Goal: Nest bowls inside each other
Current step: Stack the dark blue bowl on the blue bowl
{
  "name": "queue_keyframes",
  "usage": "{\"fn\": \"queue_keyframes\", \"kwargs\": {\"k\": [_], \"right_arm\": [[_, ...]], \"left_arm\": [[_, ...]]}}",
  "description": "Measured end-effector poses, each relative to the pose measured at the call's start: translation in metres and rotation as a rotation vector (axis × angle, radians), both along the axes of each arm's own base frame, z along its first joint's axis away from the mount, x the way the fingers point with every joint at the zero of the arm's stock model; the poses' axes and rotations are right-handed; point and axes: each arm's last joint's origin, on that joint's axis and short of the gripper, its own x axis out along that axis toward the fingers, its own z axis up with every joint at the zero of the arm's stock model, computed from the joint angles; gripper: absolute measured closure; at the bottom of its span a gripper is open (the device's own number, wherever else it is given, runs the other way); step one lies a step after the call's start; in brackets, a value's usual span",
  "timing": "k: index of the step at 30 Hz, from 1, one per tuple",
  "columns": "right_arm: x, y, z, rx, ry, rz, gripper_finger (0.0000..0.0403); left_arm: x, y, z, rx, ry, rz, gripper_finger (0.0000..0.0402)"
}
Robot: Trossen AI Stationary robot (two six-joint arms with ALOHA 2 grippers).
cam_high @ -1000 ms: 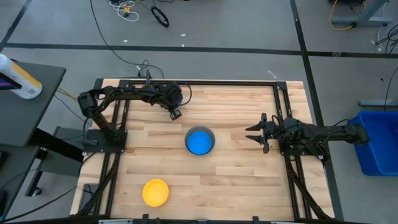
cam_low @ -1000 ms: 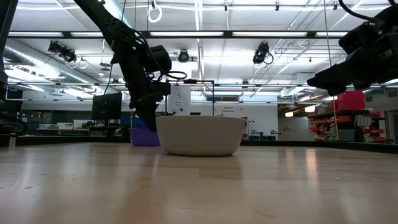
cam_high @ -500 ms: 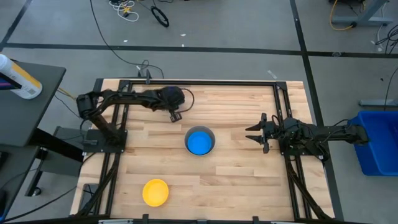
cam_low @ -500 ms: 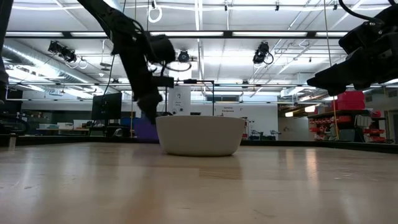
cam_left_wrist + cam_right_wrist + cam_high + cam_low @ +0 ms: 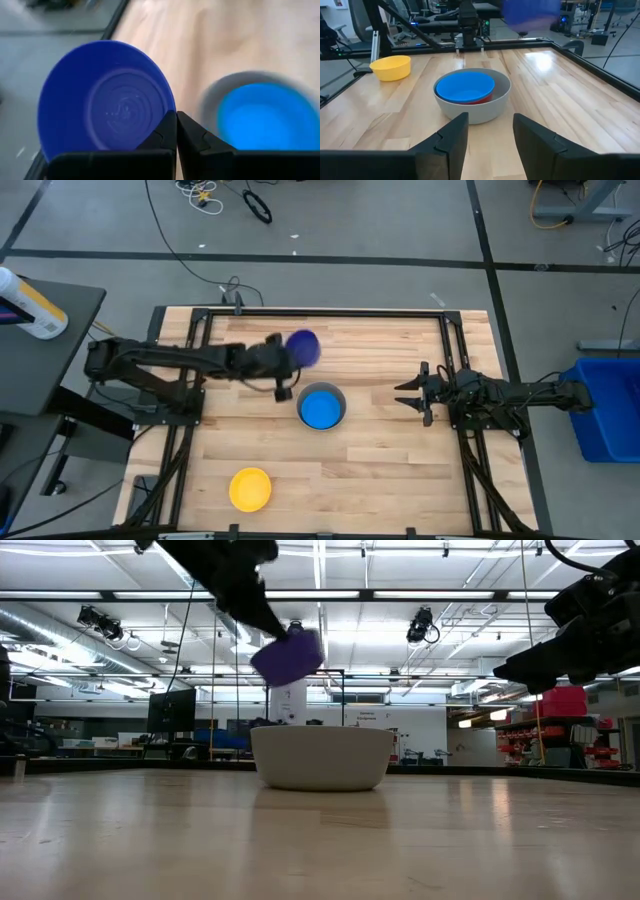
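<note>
My left gripper (image 5: 290, 368) is shut on the dark blue bowl (image 5: 303, 347), which hangs tipped in the air just beyond the far-left side of the grey bowl (image 5: 322, 407). In the low view the dark blue bowl (image 5: 287, 657) hangs above the grey bowl's (image 5: 322, 758) left rim. The grey bowl stands mid-table and holds the light blue bowl (image 5: 465, 86), with a red bowl's edge (image 5: 486, 98) showing beneath it. The yellow bowl (image 5: 250, 488) stands alone near the front left. My right gripper (image 5: 402, 395) waits open at the table's right. My left gripper pinches the dark blue bowl's rim wall (image 5: 169, 111), one finger (image 5: 162, 134) on the inside and the other (image 5: 192, 137) outside. The fingers slant down from the table's left. The bowl is lifted clear and tipped, its hollow facing back toward my wrist.
Black frame rails (image 5: 452, 360) run along the table's sides and far edge. Bare wood lies between the grey bowl and the yellow bowl, and between the grey bowl and my right gripper.
My left gripper has risen and swung from the far-left part of the table toward the grey bowl, rolling a little. The dark blue bowl, which stood on the table behind the grey bowl, is now lifted clear and tipped.
</note>
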Motion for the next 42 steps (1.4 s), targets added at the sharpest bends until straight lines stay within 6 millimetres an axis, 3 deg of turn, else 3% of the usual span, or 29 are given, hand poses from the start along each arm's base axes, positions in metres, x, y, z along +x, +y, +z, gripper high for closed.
{"fn": "queue_keyframes", "kwargs": {"k": [5, 10, 15, 26, 38, 42], "right_arm": [[0.000, 0.000, 0.000, -0.001, -0.001, -0.001, 0.0236], [0.000, 0.000, 0.000, 0.003, 0.000, -0.002, 0.0240], [0.000, 0.000, 0.000, 0.003, -0.001, -0.002, 0.0242], [0.000, 0.000, 0.000, 0.018, -0.002, -0.004, 0.0237], [0.001, 0.000, -0.001, 0.023, 0.011, -0.007, 0.0239], [0.001, 0.000, -0.001, 0.023, 0.012, -0.006, 0.0236]], "left_arm": [[0.007, -0.040, 0.002, -0.020, -0.056, -0.140, 0.0401], [0.014, -0.057, -0.015, -0.101, 0.006, -0.187, 0.0401], [0.022, -0.065, -0.035, -0.151, 0.095, -0.225, 0.0401], [0.053, -0.084, -0.036, -0.150, 0.252, -0.315, 0.0401], [0.058, -0.080, -0.039, -0.173, 0.288, -0.347, 0.0401], [0.062, -0.078, -0.049, -0.184, 0.320, -0.360, 0.0401]]}}
